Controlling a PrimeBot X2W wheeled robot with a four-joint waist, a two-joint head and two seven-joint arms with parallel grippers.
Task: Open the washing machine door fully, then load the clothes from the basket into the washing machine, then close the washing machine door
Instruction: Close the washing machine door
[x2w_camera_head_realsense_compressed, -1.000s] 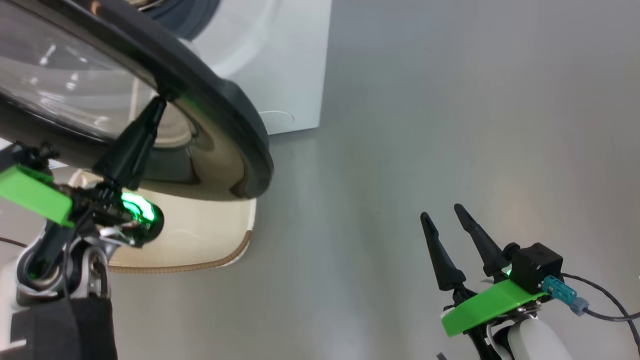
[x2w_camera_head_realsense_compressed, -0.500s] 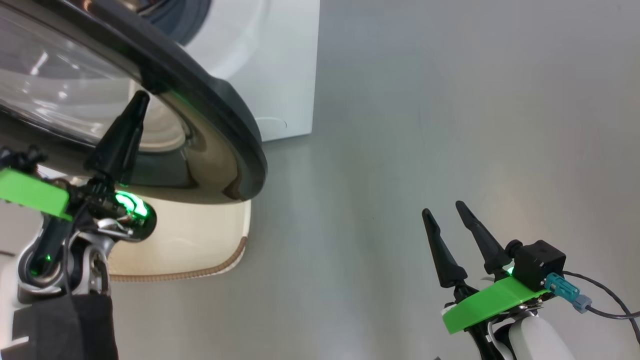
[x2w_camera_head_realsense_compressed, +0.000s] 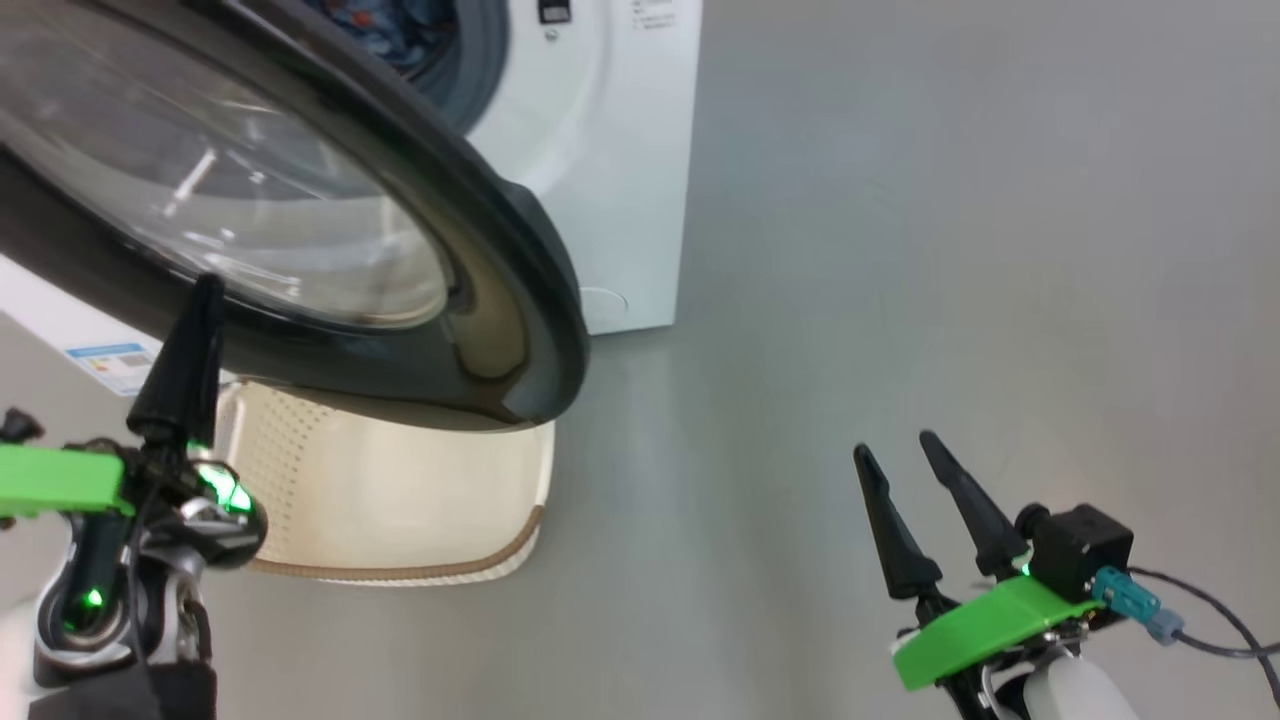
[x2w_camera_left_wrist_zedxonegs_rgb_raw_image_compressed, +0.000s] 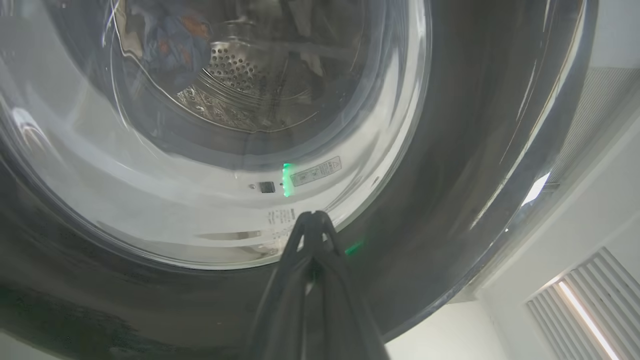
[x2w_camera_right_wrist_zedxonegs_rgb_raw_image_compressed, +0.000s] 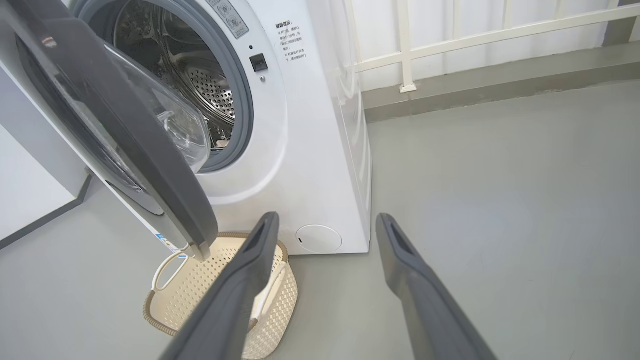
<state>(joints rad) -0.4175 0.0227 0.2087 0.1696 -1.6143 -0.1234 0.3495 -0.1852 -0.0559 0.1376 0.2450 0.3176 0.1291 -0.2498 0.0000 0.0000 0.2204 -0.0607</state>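
The washing machine (x2w_camera_head_realsense_compressed: 620, 150) (x2w_camera_right_wrist_zedxonegs_rgb_raw_image_compressed: 310, 150) stands white at the top of the head view. Its round black door (x2w_camera_head_realsense_compressed: 480, 250) (x2w_camera_left_wrist_zedxonegs_rgb_raw_image_compressed: 475, 150) (x2w_camera_right_wrist_zedxonegs_rgb_raw_image_compressed: 125, 130) hangs partly open, tilted out over the basket. Blue printed clothes (x2w_camera_head_realsense_compressed: 385, 20) (x2w_camera_left_wrist_zedxonegs_rgb_raw_image_compressed: 170, 40) lie inside the steel drum. The cream perforated basket (x2w_camera_head_realsense_compressed: 400, 500) (x2w_camera_right_wrist_zedxonegs_rgb_raw_image_compressed: 270, 320) sits on the floor under the door, with nothing showing inside it. My left gripper (x2w_camera_head_realsense_compressed: 205, 290) (x2w_camera_left_wrist_zedxonegs_rgb_raw_image_compressed: 312, 217) is shut and empty, its tip at the door's outer face by the glass edge. My right gripper (x2w_camera_head_realsense_compressed: 895, 450) (x2w_camera_right_wrist_zedxonegs_rgb_raw_image_compressed: 326, 217) is open and empty over the floor.
Grey floor (x2w_camera_head_realsense_compressed: 900, 250) stretches to the right of the machine. A white railing (x2w_camera_right_wrist_zedxonegs_rgb_raw_image_compressed: 405, 50) and a low ledge run behind it. A pale wall panel (x2w_camera_right_wrist_zedxonegs_rgb_raw_image_compressed: 30, 185) stands to the machine's left. A blue label (x2w_camera_head_realsense_compressed: 110, 365) marks the machine's lower front.
The head view has shifted, showing more of the machine's front and the drum opening. My shut left gripper now sits further left against the door. The right gripper stays open, unchanged.
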